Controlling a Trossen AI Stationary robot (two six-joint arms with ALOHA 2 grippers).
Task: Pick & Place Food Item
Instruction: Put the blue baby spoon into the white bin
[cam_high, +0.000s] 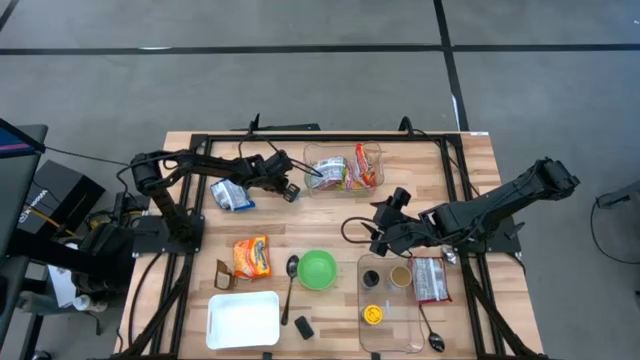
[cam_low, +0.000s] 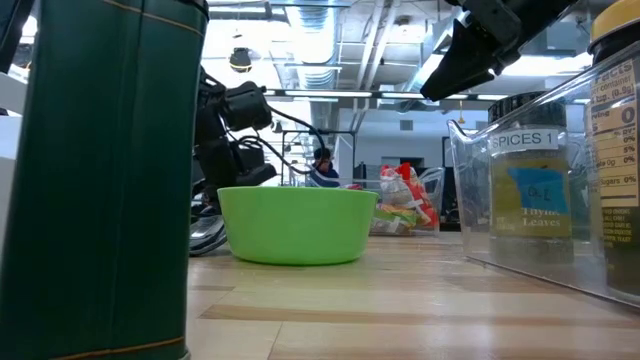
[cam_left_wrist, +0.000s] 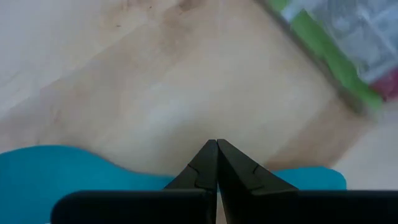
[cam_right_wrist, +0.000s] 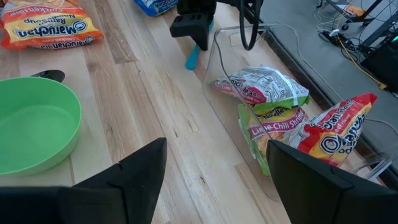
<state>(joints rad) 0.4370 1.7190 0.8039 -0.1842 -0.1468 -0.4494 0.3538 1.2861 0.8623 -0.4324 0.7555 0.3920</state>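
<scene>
The pale wooden counter (cam_high: 330, 215) carries everything, with a dark arm reaching in from each side. At its far edge stands a clear plastic bin (cam_high: 341, 168) holding several crinkled noodle packets in green, red and orange (cam_right_wrist: 283, 118). A second clear plastic tray (cam_high: 392, 305) sits at the near right, with small spice jars (cam_high: 385, 277) inside and a flat printed packet (cam_high: 432, 279) just beside it. A white rectangular tray (cam_high: 243, 319) lies at the near left, and a round lime-green bowl (cam_high: 318, 269) rests near the middle, a dark spoon (cam_high: 290, 280) just to its left. An orange ramen packet (cam_high: 252, 257) lies flat between the bowl and the left arm's base; a blue-and-white snack bag (cam_high: 231, 195) lies farther back.

The left tool (cam_high: 291, 190) hovers just outside the bin's left wall, its fingers (cam_left_wrist: 217, 163) pressed together on a thin teal utensil. The right tool (cam_high: 380, 235) hangs between the bin and the tray, its fingers (cam_right_wrist: 140, 168) spread wide apart and empty.
</scene>
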